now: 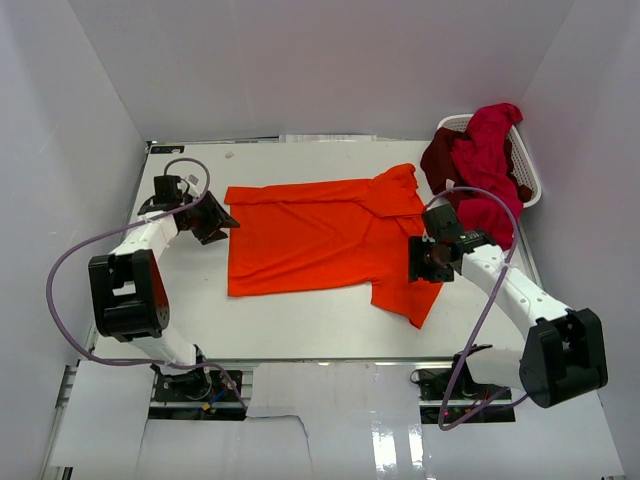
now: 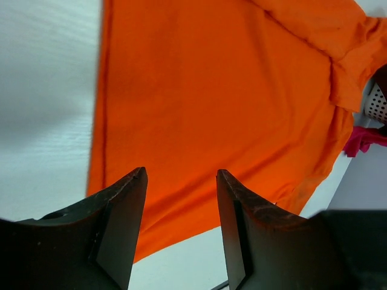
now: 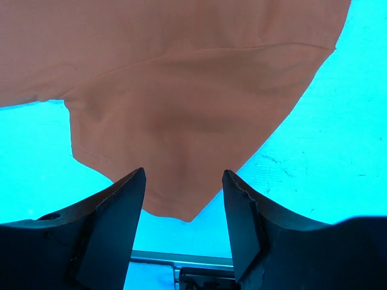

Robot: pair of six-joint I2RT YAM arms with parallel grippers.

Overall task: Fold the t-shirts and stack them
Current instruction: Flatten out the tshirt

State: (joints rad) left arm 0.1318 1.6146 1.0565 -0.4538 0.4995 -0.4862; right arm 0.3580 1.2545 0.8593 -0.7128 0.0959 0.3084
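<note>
I see the orange shirt [image 1: 320, 240] spread flat in the middle of the table [image 1: 300, 330], hem toward 9 o'clock and collar toward 3. My left gripper [image 1: 215, 222] sits at the shirt's 10 o'clock corner, jaws spread with nothing between them. My right gripper [image 1: 425, 262] is over the sleeve at 4 o'clock, jaws likewise apart and empty. The crimson shirt [image 1: 490, 150] and maroon shirt [image 1: 438, 160] are heaped in the basket [image 1: 456, 122] at the table's 2 o'clock corner.
</note>
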